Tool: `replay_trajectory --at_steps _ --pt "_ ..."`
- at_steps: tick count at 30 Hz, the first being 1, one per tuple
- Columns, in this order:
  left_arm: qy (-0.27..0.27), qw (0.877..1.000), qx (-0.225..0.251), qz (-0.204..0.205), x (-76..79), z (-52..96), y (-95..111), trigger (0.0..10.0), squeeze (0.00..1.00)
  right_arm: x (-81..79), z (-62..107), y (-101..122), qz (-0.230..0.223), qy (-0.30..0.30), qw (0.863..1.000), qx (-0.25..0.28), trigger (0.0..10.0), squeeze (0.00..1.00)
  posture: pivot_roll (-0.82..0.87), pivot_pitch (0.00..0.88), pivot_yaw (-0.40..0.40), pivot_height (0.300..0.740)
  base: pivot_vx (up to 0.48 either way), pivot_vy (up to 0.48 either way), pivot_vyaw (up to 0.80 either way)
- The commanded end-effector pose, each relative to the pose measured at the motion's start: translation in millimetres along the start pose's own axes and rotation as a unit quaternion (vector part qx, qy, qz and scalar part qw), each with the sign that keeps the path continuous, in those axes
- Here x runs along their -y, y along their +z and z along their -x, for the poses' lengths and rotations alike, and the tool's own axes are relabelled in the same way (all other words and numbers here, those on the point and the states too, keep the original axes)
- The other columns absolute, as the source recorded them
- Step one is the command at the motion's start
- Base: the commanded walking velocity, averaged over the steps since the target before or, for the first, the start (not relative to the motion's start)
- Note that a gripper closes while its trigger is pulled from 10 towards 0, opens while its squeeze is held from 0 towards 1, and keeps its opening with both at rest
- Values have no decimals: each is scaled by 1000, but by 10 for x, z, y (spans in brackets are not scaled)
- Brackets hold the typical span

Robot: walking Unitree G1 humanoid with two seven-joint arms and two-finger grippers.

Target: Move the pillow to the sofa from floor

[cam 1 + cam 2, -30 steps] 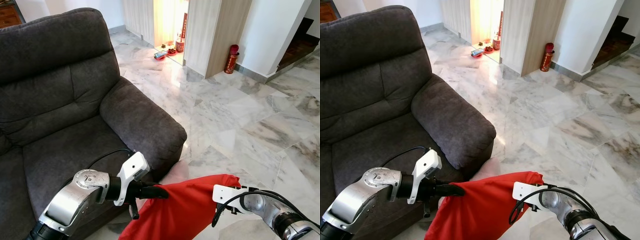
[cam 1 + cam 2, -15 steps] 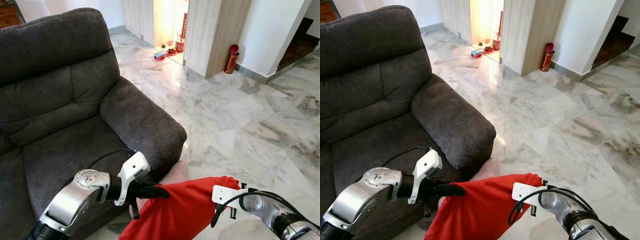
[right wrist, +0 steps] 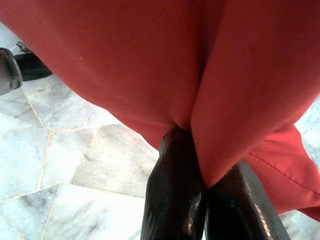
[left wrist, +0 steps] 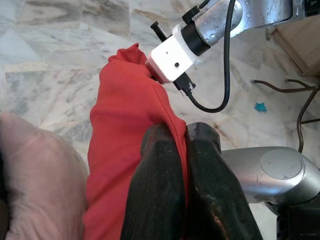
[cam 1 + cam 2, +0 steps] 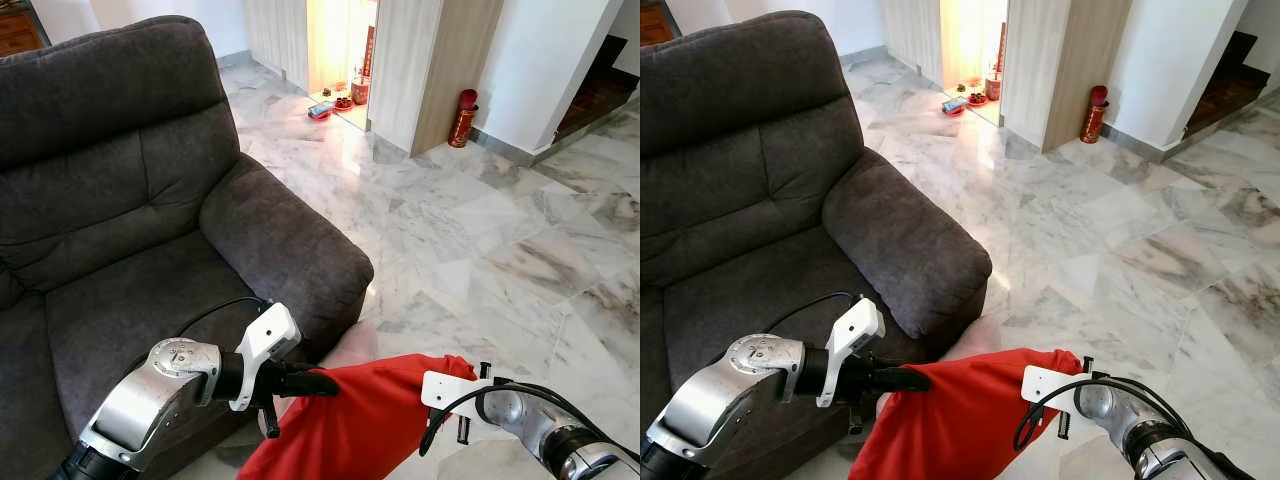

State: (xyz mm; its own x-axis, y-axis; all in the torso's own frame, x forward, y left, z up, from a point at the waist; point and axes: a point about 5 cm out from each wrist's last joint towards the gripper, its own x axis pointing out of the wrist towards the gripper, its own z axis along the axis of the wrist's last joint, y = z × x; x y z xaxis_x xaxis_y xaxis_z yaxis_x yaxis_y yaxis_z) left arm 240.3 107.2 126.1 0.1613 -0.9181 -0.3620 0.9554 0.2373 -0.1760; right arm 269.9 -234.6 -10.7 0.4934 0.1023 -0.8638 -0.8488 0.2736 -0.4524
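Item: red pillow [image 5: 350,425], soft and slack, hanging off the floor between our two grippers, just in front of the right armrest [image 5: 285,245] of the dark grey fabric sofa [image 5: 120,190]. We are holding its left edge with our left gripper [image 4: 177,150], whose two black fingers [image 4: 157,190] are pressing together with a fold of the red cloth pinched between them. We are gripping the opposite upper corner with our right gripper [image 3: 200,165], its fingers [image 3: 172,195] likewise clamping a pleat of the fabric, with the rest of the cloth draping over them. In the head views the pillow is sagging downward from the two held points, its lower part running out of the bottom of the picture. A pale pinkish rounded object [image 5: 350,350] is lying on the floor touching the sofa's base, just behind the pillow. Surroundings: white-and-grey marble tile floor [image 5: 480,230]; a wood-panelled partition [image 5: 440,60] with a red cylindrical object [image 5: 464,118] standing at its foot; small items [image 5: 335,102] sitting on the floor in a brightly lit opening beyond the sofa.
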Motion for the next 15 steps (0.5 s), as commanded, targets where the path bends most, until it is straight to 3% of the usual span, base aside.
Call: replay_trajectory --at_steps 1,10,12,13,14,15 --pt "-19 998 40 -51 38 1 259 10000 0 22 -10 60 -9 -8 1000 12 0 0 2 0 13 736 0 0 0" --pt "24 997 50 -58 -47 -5 276 10000 0 75 -4 128 -33 -30 998 36 0 0 4 0 6 736 0 0 0" --pt "100 990 68 -71 -199 4 287 10000 0 139 11 172 -109 -72 989 67 0 0 4 0 2 736 0 0 0" --pt "123 987 72 -74 -242 8 288 10000 0 163 17 177 -135 -86 984 73 392 0 4 0 2 736 0 0 0" --pt "145 984 76 -71 -287 12 280 10000 0 185 28 187 -162 -100 978 86 4314 0 4 0 2 736 0 0 0" --pt "158 982 78 -69 -313 15 272 10000 0 197 36 192 -177 -108 974 94 4314 0 4 0 2 736 0 0 0"
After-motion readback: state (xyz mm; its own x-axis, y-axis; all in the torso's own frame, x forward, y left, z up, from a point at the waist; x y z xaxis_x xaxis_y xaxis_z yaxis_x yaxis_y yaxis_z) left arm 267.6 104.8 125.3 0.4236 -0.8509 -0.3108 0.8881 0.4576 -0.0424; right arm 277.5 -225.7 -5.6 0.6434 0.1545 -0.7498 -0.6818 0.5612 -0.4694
